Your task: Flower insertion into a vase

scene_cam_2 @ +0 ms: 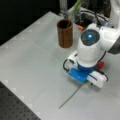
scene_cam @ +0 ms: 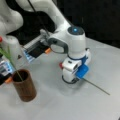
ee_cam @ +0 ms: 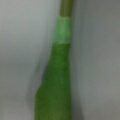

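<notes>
2 high front views from opposing sides share vase (scene_cam: 24, 85), wrist view — close on stem (ee_cam: 56, 82)

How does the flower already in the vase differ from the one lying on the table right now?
The flower in the vase stands tilted, its stem leaning on the rim of the vase; the flower on the table lies flat on the table. The first is free of the arm; the second runs under the gripper, lowered over it. The wrist view shows its green leaf close up. Both have thin green stems.
</notes>
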{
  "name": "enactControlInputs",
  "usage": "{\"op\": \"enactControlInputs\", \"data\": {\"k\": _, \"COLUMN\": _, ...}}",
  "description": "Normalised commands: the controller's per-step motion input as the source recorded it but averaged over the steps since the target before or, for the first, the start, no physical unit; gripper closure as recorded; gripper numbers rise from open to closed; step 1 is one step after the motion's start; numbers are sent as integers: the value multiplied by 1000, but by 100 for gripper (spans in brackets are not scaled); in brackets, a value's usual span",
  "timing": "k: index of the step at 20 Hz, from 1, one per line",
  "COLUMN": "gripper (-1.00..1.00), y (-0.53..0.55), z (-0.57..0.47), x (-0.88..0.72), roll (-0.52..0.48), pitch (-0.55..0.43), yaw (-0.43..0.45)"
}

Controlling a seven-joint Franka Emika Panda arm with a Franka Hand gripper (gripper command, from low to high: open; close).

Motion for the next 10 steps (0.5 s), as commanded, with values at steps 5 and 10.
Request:
{"op": "enactControlInputs", "data": {"k": 5, "gripper": -100, "y": 96, "z": -196, "x": 61, "roll": -222, "pitch": -121, "yaw": 20}}
{"op": "enactControlInputs", "data": {"k": 10, "gripper": -100, "y": 107, "z": -208, "x": 9, "roll": -250, "pitch": -111, "yaw": 36}}
